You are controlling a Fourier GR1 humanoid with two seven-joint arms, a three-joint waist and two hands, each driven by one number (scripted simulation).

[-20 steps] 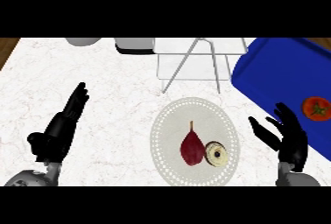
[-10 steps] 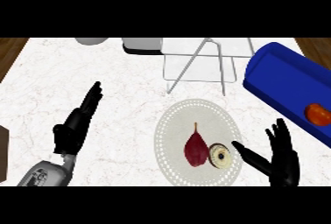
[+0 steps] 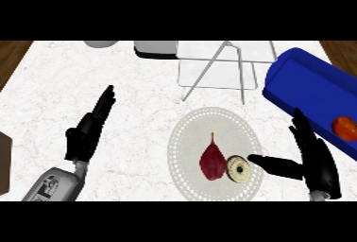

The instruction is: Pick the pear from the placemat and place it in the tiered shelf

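Now the right robot hand (image 3: 315, 163) sits a little farther right of the placemat (image 3: 217, 149) than it did half a second ago: its thumb stretches out leftward and its tip is almost at the small round piece (image 3: 238, 170) lying at the mat's lower right, while the fingers point up and away along the mat's right side. The fingers are straight and spread, and the hand has hold of nothing. The left robot hand (image 3: 89, 130) is much where it was, left of the mat on the bare white table (image 3: 132, 113), its fingers straight and angled up to the right, also with nothing in it; the grey forearm comes in from the lower left corner.

The pear (image 3: 211, 162), dark red with a thin stem pointing up, lies untouched on the placemat, just left of the round piece and touching or nearly touching it. Whether the thumb tip touches the round piece cannot be told.

Behind the mat stands the tiered shelf (image 3: 217, 71), a pale wire frame with clear levels. A big blue bin (image 3: 307, 90) lies to the right, with an orange-red fruit (image 3: 345, 127) showing at its edge near the right hand's fingers.
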